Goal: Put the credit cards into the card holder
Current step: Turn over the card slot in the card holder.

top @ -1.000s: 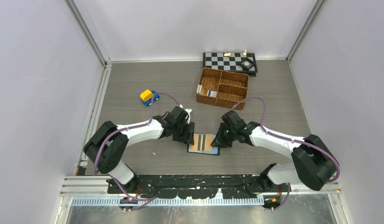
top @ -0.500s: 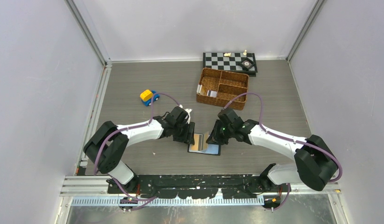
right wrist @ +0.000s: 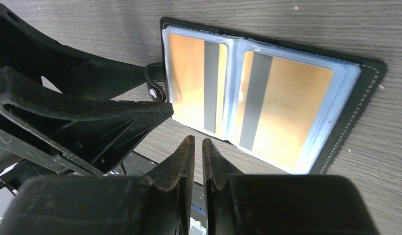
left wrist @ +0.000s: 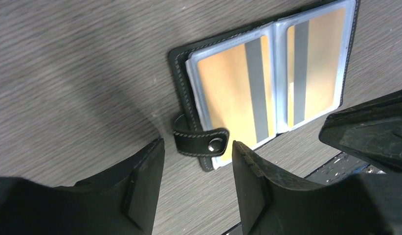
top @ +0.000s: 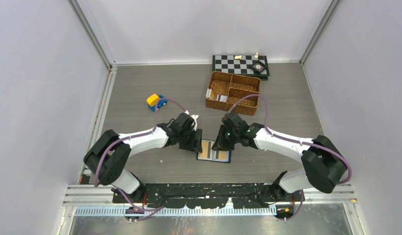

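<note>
Grey wood-grain tabletop (top: 140,93) carries the card holder (top: 213,150), lying open and flat just ahead of both pincers, with two tan-orange credit cards (right wrist: 287,107) already in its clear sleeves. Nearest me, the left pincer (left wrist: 198,149) stands released, its fingers either side of the snap tab (left wrist: 201,142); the right pincer (right wrist: 198,144) is pinched nearly closed on nothing I can see. It looks light and floppy, likely to skid; I'd pin its leather edge and feed the stiff, slick cards by their short ends.
</note>
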